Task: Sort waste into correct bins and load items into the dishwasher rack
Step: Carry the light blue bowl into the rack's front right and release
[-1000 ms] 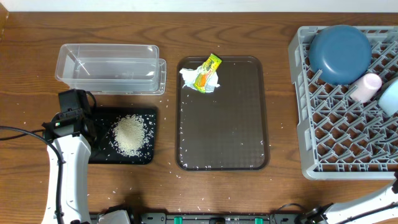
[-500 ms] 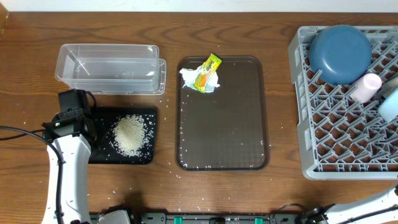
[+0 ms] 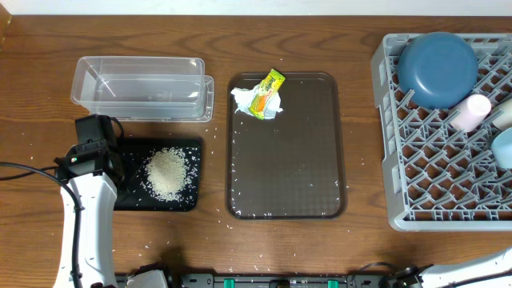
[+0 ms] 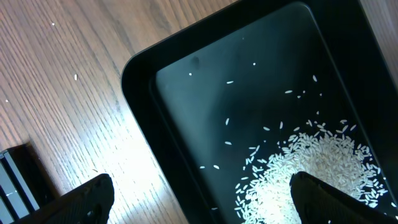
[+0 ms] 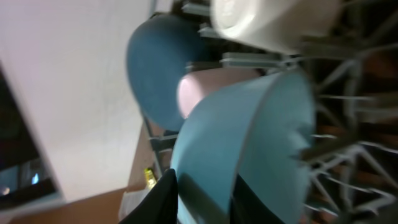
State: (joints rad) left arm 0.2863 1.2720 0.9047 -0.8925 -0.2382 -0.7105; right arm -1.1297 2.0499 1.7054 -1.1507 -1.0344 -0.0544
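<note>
My right gripper (image 5: pixel 205 205) stands slightly open astride the rim of the light-blue bowl (image 5: pixel 249 130), one finger outside the wall and one inside, loose on it. The bowl (image 3: pixel 504 148) lies tilted at the right edge of the grey dishwasher rack (image 3: pixel 436 188). Also in the rack are a dark-blue dish (image 3: pixel 438 68), a pink cup (image 3: pixel 472 112) and a white cup (image 3: pixel 504 114). My left gripper (image 4: pixel 202 199) hangs wide open over the left rim of the black tray (image 4: pixel 140 87), which holds the rice (image 3: pixel 166 174). A crumpled tissue with its wrapper (image 3: pixel 260 100) lies on the brown tray.
A clear plastic tub (image 3: pixel 140 88) stands behind the black tray. The brown serving tray (image 3: pixel 286 160) sits mid-table with stray grains along its edges. Loose rice is scattered on the wood near the table's front edge.
The light-blue bowl has moved toward the near side along the rack's right edge, uncovering the white cup. My right jaws have parted a little. The left arm has stayed still.
</note>
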